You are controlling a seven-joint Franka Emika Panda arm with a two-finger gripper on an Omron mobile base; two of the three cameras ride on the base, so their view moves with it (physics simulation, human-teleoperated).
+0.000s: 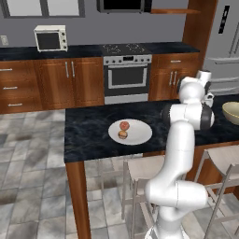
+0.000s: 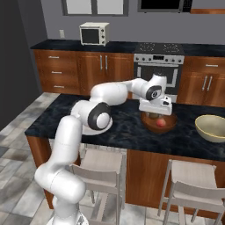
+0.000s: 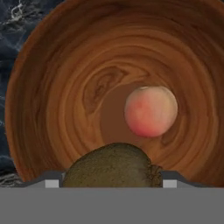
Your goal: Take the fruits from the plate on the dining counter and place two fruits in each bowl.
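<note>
A white Franka arm's end effector [image 2: 154, 115] hangs just over the wooden bowl [image 3: 61, 87], its jaws partly closed across the middle of a brown, fuzzy kiwi [image 3: 111, 166], while a reddish-pink peach [image 3: 151, 111] already rests inside at about 2 o'clock from the kiwi. The kiwi looks light, firm-skinned but soft enough to bruise, its fuzz likely aiding grip, so a hold across its widest part seems wisest. Two fruits [image 1: 123, 130] remain on the white plate [image 1: 140, 135] on the black stone desk [image 1: 88, 135]; the cream bowl [image 2: 213, 127] stands well apart at 3 o'clock
</note>
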